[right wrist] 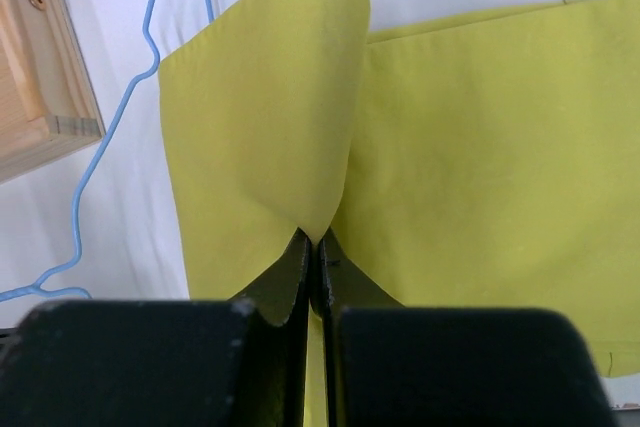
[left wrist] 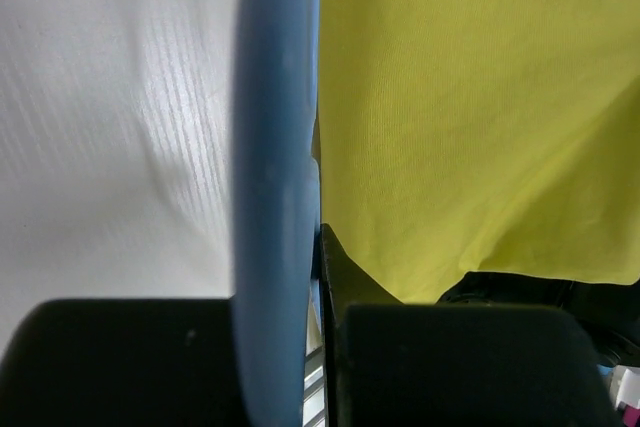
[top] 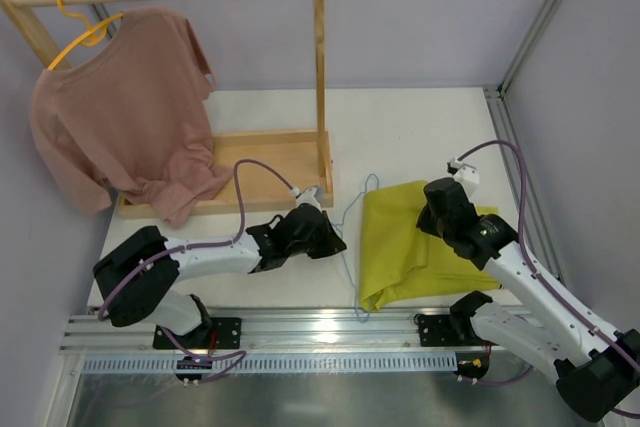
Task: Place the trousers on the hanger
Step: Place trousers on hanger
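At the far left a dusty-pink T-shirt [top: 120, 117] is seen hung on a yellow hanger [top: 85, 29] from the top rail of a wooden rack [top: 320, 77], and its hem is bunched on the rack's base board. The rack is stood at the back left of the white table [top: 420, 127].

Just in front of the rack's right post the left gripper [top: 338, 245] is stretched low over the table, pointing right. In the left wrist view its jaws are seen clamped on the light-blue hanger [top: 357, 292], whose wire is run upright between the fingers, with yellow-green cloth directly beside it on the right.

The hanger is held up from the table between the two arms. Its hook is turned toward the left gripper, and its long side is set along the left edge of the trousers [top: 400, 247], touching or slightly overlapping that edge.

The trousers are spread folded on the table right of centre, near the front edge, off the rack. A flap at their left side is lifted and curled over.

At the right, the right gripper [right wrist: 312, 247] is raised over the trousers. Its jaws are pressed together on the base of that raised fold, so the cloth is pinched between the fingertips
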You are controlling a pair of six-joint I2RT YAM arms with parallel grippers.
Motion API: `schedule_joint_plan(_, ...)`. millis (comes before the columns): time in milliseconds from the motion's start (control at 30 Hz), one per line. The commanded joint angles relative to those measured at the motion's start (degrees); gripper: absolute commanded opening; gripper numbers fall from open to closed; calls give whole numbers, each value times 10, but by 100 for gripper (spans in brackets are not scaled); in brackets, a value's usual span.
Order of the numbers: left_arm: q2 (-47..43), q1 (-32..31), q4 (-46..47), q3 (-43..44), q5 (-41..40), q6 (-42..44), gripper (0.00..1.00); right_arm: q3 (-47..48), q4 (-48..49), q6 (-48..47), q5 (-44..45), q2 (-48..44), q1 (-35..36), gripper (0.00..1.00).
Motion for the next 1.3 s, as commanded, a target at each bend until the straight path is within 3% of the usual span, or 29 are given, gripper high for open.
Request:
schedule_joint_plan(0, 6, -6, -1, -1, -6, -7, 0, 42, 44, -29, -23, 10, -3, 4)
schedule_joint_plan(67, 0, -4, -122, 24, -46, -9, 0, 55, 50, -32, -43, 20, -3, 4)
schedule_joint_plan(167, -25, 9, -230, 48, -104, -4, 0, 65, 82, -23, -75, 37, 6, 4)
schedule_joint_plan(367, -127, 79, -336, 28, -154, -2, 0, 69, 171, 14, -99, 103, 70, 4)
schedule_joint_plan(467, -175, 115, -313, -6, -123, 13, 0, 108, 184, 27, -75, 154, 113, 4)
schedule_joint_plan(600, -206, 119, -204, -38, -47, 32, 0, 155, 203, 39, -79, 212, 140, 4)
schedule_joint_plan(833, -227, 119, -98, -86, 22, -31, 1, 197, 213, 45, -71, 247, 165, 4)
schedule_joint_plan(1033, -185, 116, -53, -103, 30, -41, 0, 197, 217, 50, -64, 233, 171, 4)
schedule_joint_plan(1267, -123, 68, 22, -116, 16, -54, 0, 194, 223, 53, -72, 227, 172, 4)
